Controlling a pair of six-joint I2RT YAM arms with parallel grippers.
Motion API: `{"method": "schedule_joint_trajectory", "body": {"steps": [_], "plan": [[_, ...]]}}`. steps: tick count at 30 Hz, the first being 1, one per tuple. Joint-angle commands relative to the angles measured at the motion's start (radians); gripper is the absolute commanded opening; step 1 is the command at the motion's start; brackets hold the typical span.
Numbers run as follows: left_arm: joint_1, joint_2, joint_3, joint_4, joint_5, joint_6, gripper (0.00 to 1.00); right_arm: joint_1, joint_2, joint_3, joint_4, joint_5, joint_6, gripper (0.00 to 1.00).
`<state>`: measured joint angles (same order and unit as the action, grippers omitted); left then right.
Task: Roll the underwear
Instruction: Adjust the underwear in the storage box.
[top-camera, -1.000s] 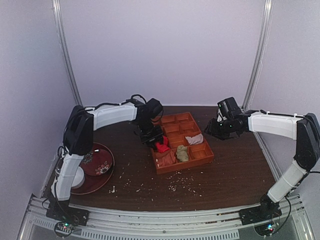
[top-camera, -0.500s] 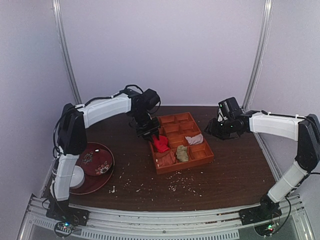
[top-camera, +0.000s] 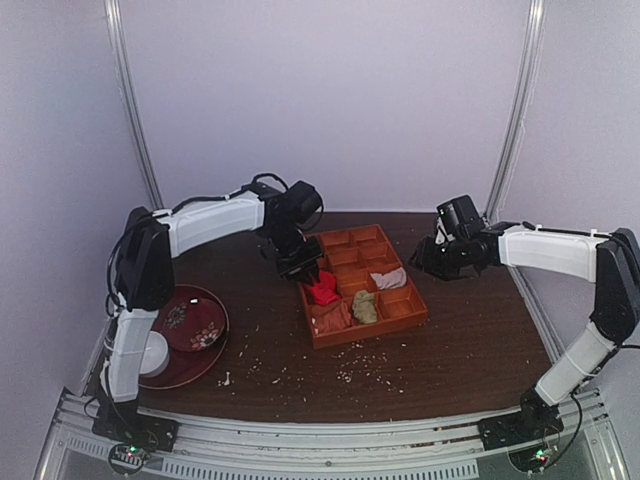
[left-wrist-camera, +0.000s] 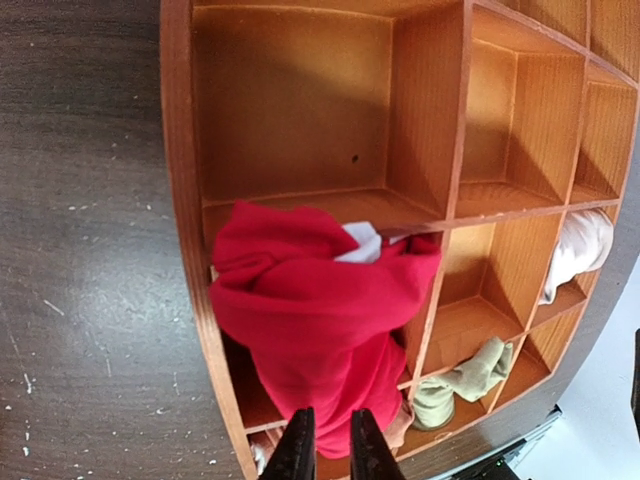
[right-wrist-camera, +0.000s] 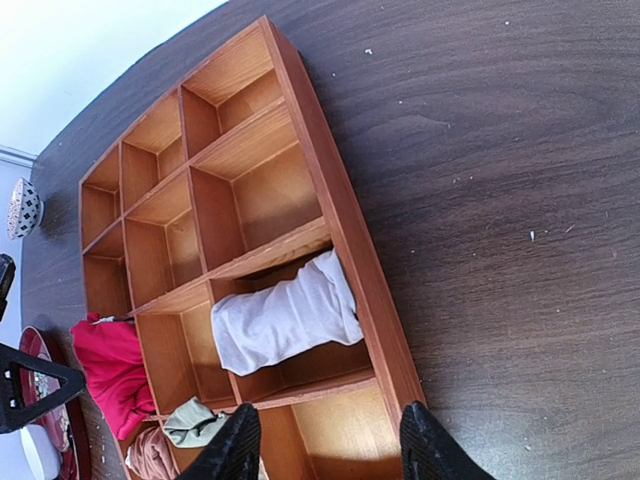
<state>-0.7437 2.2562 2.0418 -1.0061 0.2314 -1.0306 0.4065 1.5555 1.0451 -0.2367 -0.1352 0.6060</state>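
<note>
Left hand (left-wrist-camera: 332, 455) first: its fingers are drawn nearly together with just a sliver of gap, and I see nothing between them. From the top camera it hangs at the tray's far-left side, right above the cloth. Right below it in the wrist view sits the underwear (left-wrist-camera: 310, 320), a loose red bunch slumped over a divider by the outer wall of the wooden compartment tray (left-wrist-camera: 180, 150), with a bit of white trim poking out on top.

My worry: that looks more like a wad than a roll to me, and straddling a divider it could slump open or slide into either cell. If I go back in with the fingers this narrow, I'd probably just poke the cloth, or snag one layer and drag the whole thing out. The tray sits loose on the tabletop (left-wrist-camera: 80, 250), so a push could shift it too.

Right hand (right-wrist-camera: 330, 425) is spread wide and empty, over the tray's other side near the white cloth roll (right-wrist-camera: 285, 320).

Hard to tell: the bunch's lower end is cut off behind my fingers, the cells under it are covered, and the top view is too small to help.
</note>
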Motion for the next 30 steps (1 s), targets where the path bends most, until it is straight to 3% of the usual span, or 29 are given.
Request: {"method": "schedule_joint_trajectory", "body": {"steps": [1, 14, 30], "plan": [[-0.006, 0.056, -0.005, 0.041, -0.01, -0.017, 0.14, -0.003, -0.021, -0.017, 0.0, 0.005, 0.005, 0.47], [-0.011, 0.187, -0.001, 0.04, 0.003, -0.017, 0.15, -0.003, -0.001, -0.003, -0.004, 0.006, 0.001, 0.47], [-0.027, 0.029, 0.033, 0.062, 0.021, -0.017, 0.16, -0.003, 0.014, 0.016, -0.009, 0.01, 0.0, 0.47]]}}
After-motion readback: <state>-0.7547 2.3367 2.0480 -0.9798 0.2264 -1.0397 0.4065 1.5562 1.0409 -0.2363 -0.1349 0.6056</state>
